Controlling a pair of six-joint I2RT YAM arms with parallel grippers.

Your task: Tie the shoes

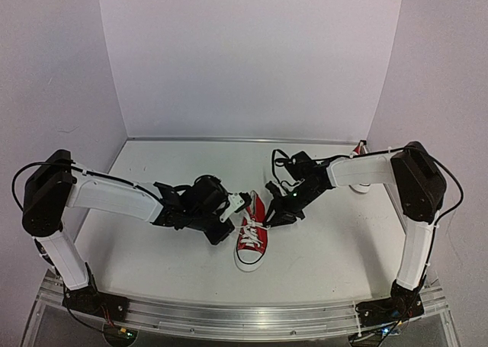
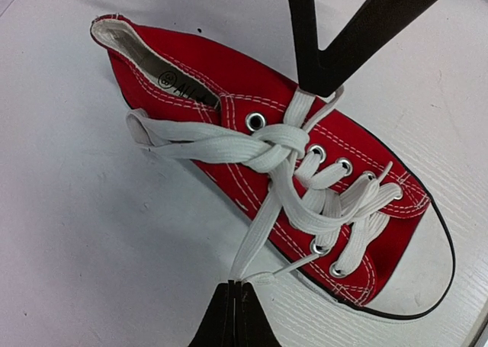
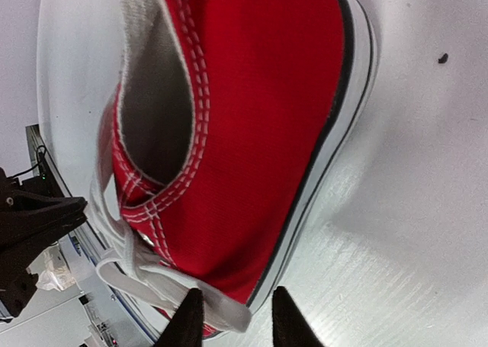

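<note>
One shoe (image 1: pixel 252 232) lies in the middle of the table (image 1: pixel 152 255), toe toward the arms' bases. The left gripper (image 1: pixel 242 202) sits just left of it, pinching a lace (image 2: pixel 255 232). The right gripper (image 1: pixel 273 210) sits just right of it, beside the laces. The other shoe (image 1: pixel 360 149) lies far right, behind the right arm (image 1: pixel 366 170).

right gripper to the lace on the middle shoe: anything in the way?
Nothing visible. The right gripper has its fingers on either side of a white lace strand at the side of the shoe, with no object between. The left gripper is shut on the other lace end across the shoe, clear of that gap.
</note>
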